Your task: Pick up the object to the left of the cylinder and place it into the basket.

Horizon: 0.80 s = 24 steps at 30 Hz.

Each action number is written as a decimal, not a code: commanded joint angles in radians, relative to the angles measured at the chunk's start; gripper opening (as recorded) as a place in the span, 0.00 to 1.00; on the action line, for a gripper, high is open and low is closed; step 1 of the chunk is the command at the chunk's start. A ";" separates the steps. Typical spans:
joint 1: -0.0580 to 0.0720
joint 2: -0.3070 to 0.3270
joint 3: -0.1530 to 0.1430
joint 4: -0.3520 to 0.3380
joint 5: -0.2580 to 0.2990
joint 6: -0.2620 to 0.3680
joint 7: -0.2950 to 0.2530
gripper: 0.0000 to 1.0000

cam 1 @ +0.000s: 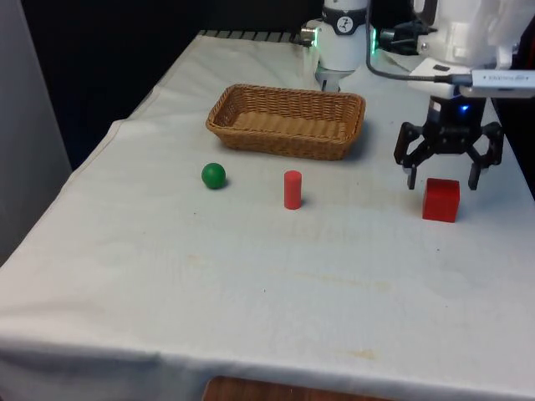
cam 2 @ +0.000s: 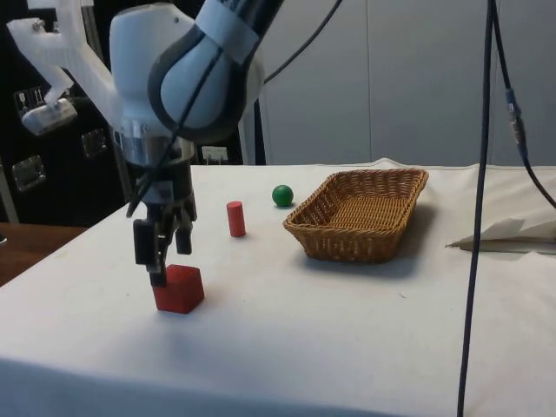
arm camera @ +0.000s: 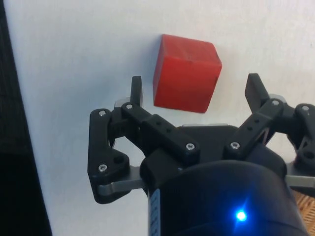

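Gripper [cam 1: 441,174] is hanging wide open just above the red cube [cam 1: 440,200], fingers straddling it in the wrist view, nothing held. I'm seeing the cube at the front view's right of the red cylinder [cam 1: 292,190], the green ball [cam 1: 213,175] opposite, the wicker basket [cam 1: 343,134] beyond; I'm judging a straight descent is what's needed.

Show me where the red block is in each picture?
Front view: the red block sits on the white cloth at the front view's right, just below the open gripper.
Side view: the block is under the gripper.
Wrist view: the block lies beyond the fingertips.
Shared landmark: the gripper, always right by the block.
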 commanded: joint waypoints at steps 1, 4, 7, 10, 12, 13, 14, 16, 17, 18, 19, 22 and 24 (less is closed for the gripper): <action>-0.004 0.009 0.007 0.001 0.010 0.015 -0.001 1.00; -0.004 0.025 0.008 0.002 0.010 0.033 0.006 1.00; -0.004 0.035 0.009 0.002 0.010 0.044 0.010 1.00; -0.005 0.045 0.009 0.002 0.010 0.053 0.015 1.00; -0.005 0.049 0.010 0.002 0.010 0.056 0.017 1.00; -0.005 0.054 0.010 0.003 0.010 0.059 0.020 1.00; -0.005 0.057 0.010 0.003 0.010 0.060 0.021 1.00; -0.005 0.062 0.010 0.005 0.010 0.063 0.024 0.80; -0.005 0.063 0.010 0.005 0.010 0.063 0.025 0.69; 0.000 0.060 0.002 0.003 0.000 0.054 0.027 0.58; -0.005 0.064 0.010 0.005 0.010 0.064 0.026 0.58; -0.005 0.067 0.010 0.007 0.009 0.064 0.028 0.24; -0.006 0.068 0.010 0.007 0.009 0.065 0.029 0.03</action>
